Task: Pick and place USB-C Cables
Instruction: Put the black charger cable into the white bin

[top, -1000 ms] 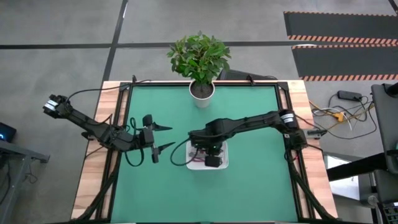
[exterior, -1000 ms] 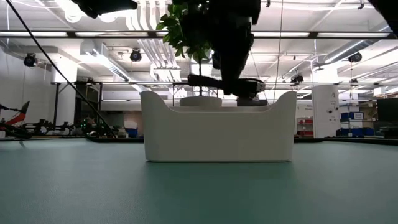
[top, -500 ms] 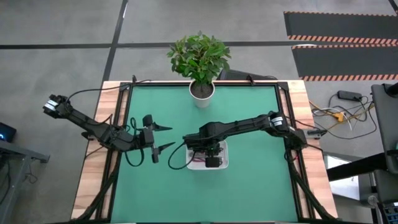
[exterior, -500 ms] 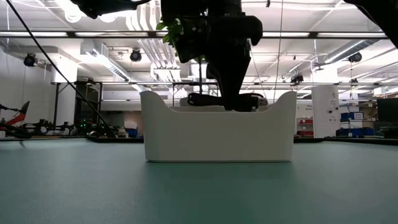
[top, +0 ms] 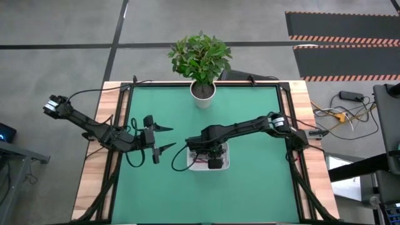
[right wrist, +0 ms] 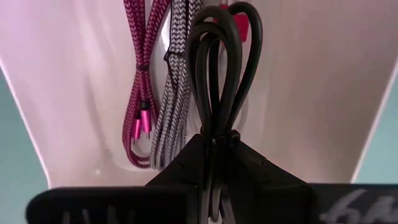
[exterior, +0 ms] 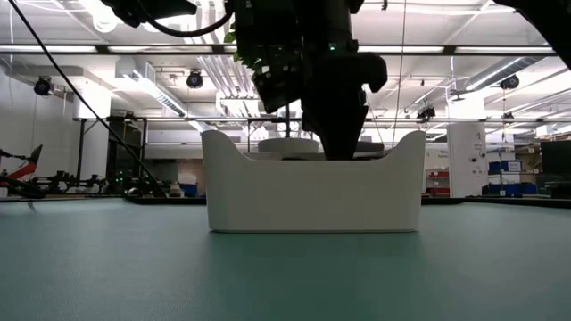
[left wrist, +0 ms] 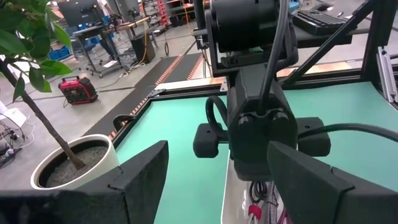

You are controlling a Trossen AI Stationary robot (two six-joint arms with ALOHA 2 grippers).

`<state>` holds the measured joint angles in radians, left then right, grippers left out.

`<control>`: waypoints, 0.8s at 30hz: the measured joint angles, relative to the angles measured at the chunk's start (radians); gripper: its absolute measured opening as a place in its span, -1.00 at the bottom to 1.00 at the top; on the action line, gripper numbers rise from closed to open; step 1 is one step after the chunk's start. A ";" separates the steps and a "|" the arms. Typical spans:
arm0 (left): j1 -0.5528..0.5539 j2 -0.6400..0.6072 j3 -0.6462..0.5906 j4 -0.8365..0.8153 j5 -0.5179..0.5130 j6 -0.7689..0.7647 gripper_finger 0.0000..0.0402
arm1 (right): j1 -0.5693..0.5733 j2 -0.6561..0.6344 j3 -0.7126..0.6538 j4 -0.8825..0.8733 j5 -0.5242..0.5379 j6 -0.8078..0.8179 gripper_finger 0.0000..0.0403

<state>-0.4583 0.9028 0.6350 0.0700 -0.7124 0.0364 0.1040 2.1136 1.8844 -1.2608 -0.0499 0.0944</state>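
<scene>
From above we see the left gripper (top: 164, 137) hovering over the green table (top: 256, 181) to the left of the white tray (top: 224, 164), its two fingers spread wide with nothing between them. Moving right, the right gripper (top: 214, 161) reaches down into the tray, and here the overhead view hides most of the contents under the arm, showing only a hint of pink and a thin dark loop spilling over the tray's left edge. The right wrist view gives us what that view cannot: the black cable (right wrist: 221, 68), a smooth glossy bundle folded into long narrow loops, is pinched between the closed dark fingers, its loops hanging over the tray's white floor. Just beside it lie the magenta cable (right wrist: 142, 81), braided with shiny pink plugs, and the grey cable (right wrist: 175, 93), braided in a pale herringbone weave, both stretched lengthwise in the tray. The low view shows only the tray's wall with the arm dipping behind its rim, so no cable is visible there. At the back of the table stands the potted plant (top: 201, 62).
</scene>
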 joint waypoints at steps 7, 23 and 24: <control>0.000 0.000 0.000 0.000 0.000 -0.002 0.29 | 0.000 0.000 -0.043 0.046 0.000 0.002 -0.83; 0.000 0.000 0.000 0.000 0.000 -0.002 0.29 | 0.000 0.000 -0.059 0.073 0.000 0.002 -0.83; 0.000 0.000 0.000 0.000 0.000 -0.003 0.29 | 0.000 0.000 -0.059 0.073 0.000 0.002 -0.83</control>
<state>-0.4583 0.9024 0.6353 0.0704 -0.7124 0.0339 0.1040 2.1136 1.8256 -1.1873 -0.0502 0.0963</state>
